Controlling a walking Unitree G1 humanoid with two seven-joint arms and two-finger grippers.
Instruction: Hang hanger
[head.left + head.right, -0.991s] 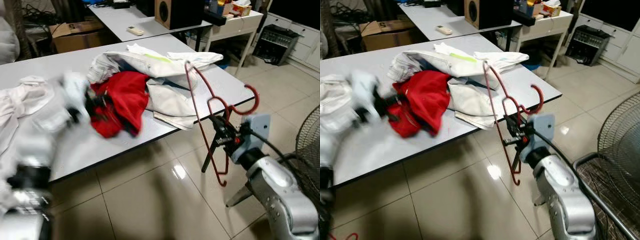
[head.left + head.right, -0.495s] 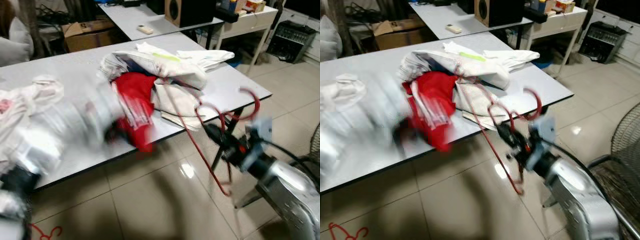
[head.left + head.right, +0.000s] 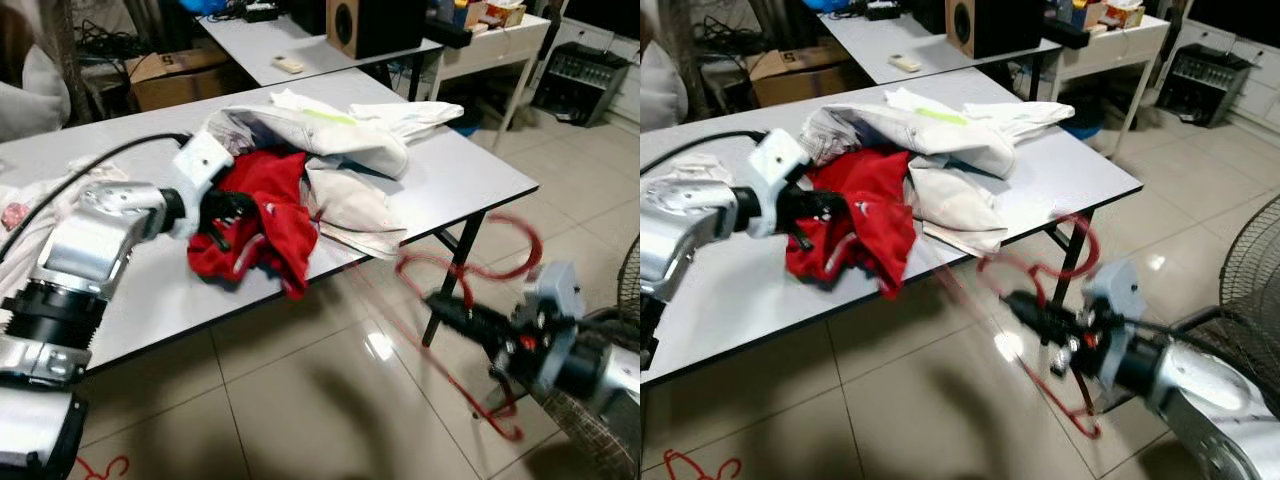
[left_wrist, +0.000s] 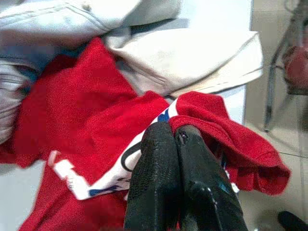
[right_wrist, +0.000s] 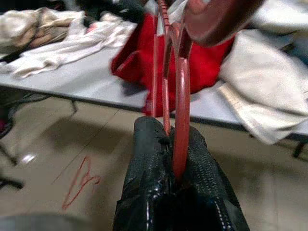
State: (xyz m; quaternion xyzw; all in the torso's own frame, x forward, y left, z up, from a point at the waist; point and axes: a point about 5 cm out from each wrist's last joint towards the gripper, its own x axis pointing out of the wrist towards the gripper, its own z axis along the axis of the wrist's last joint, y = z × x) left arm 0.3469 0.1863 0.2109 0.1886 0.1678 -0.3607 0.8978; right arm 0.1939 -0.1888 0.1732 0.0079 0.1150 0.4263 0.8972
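Note:
A red garment (image 3: 265, 210) lies crumpled on the grey table (image 3: 460, 170), in front of a pile of white clothes (image 3: 330, 130). My left gripper (image 3: 225, 210) is at the garment's left side, shut on a fold of red cloth with a white label (image 4: 96, 185). My right gripper (image 3: 1025, 305) is at about table height over the tiled floor, off the table's front right corner. It is shut on a thin red hanger (image 3: 1060, 270), which is motion-blurred. In the right wrist view the hanger's wire (image 5: 180, 96) rises from between the fingers (image 5: 149, 159).
More white cloth (image 3: 40, 200) lies at the table's left end. A fan guard (image 3: 630, 290) stands at the far right. Behind are a second table with a speaker (image 3: 375, 20), a cardboard box (image 3: 170, 70) and a white side table (image 3: 500, 35).
My left arm has stopped swinging and now grips the red garment. My right gripper has carried the hanger away from the table edge.

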